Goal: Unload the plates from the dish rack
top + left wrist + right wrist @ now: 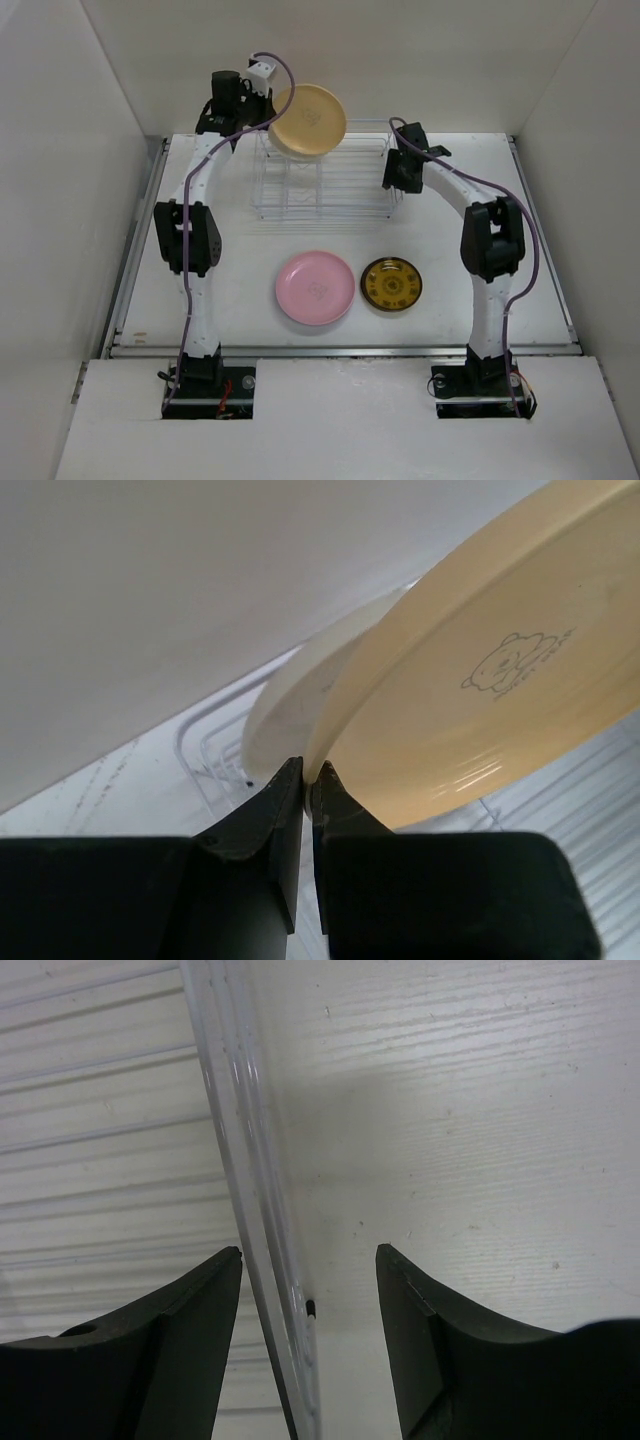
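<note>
A yellow plate [308,120] hangs tilted above the far left of the dish rack [325,185]. My left gripper [270,100] is shut on its rim. In the left wrist view the plate [470,680] shows a small bear print, and the jaws [308,775] pinch its pale edge. A pink plate [315,288] and a brown-gold plate [391,284] lie flat on the table in front of the rack. My right gripper [397,178] is at the rack's right end. It stands open [308,1252] with the rack's rim wire [245,1190] between the fingers, touching neither.
The rack's wires [205,745] lie below the lifted plate. White walls close in the table at the back and both sides. A metal rail [340,349] runs along the near edge.
</note>
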